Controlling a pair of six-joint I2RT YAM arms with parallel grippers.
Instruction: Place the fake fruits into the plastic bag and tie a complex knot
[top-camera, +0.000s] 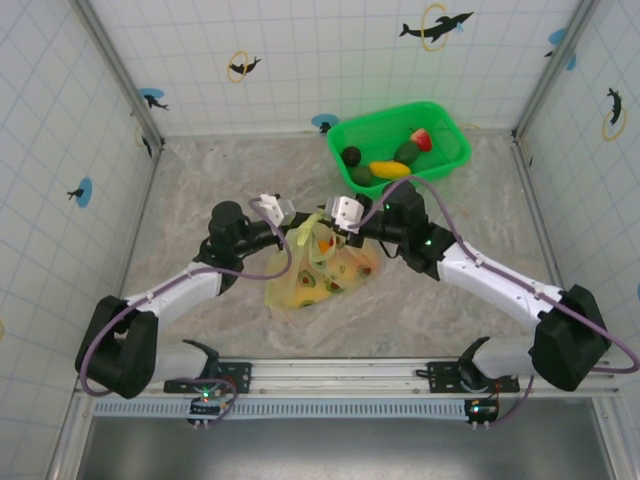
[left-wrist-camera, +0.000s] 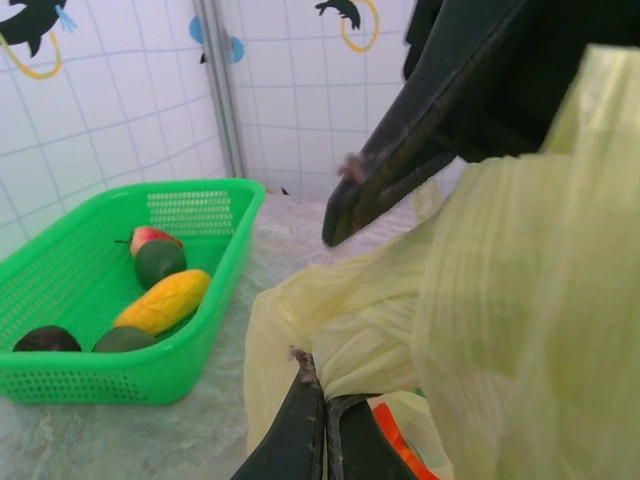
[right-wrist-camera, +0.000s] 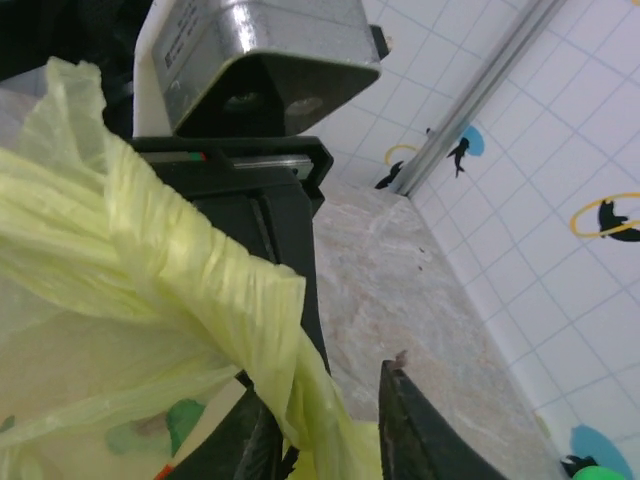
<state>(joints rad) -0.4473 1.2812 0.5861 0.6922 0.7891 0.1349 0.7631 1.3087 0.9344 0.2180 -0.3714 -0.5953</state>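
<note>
Tying looks barely begun: left gripper (left-wrist-camera: 318, 395) jaws pressed together, pinching plastic bag (left-wrist-camera: 500, 300) film at their tips. Right gripper (right-wrist-camera: 335, 395) jaws spread, twisted film strand between them. Several fake fruits (left-wrist-camera: 165, 300) sit in green basket (left-wrist-camera: 190, 212), well beyond both jaws.

Each arm pairs a white link with chunky black joints: the left arm (top-camera: 170, 290), the right arm (top-camera: 495, 280). A purple cable (top-camera: 268, 272) loops along each. A silver wrist block (right-wrist-camera: 262, 60) carries what may be a printed label; the left gripper (left-wrist-camera: 318, 400) is matte black
</note>
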